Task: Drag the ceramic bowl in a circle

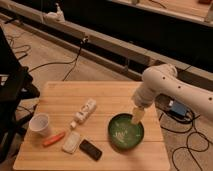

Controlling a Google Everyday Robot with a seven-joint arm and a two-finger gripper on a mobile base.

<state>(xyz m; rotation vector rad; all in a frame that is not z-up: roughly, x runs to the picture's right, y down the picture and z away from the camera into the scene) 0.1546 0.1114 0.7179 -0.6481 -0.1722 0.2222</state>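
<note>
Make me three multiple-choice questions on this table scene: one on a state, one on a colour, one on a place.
1. How does the paper cup stand? A upright; B on its side; C upside down.
2. What colour is the ceramic bowl? A green; B red; C blue.
3. Where is the gripper? A over the paper cup; B at the ceramic bowl's far rim; C midway between them.
A, its open mouth faces up; A, glossy green inside; B, its tip hangs at that rim.
</note>
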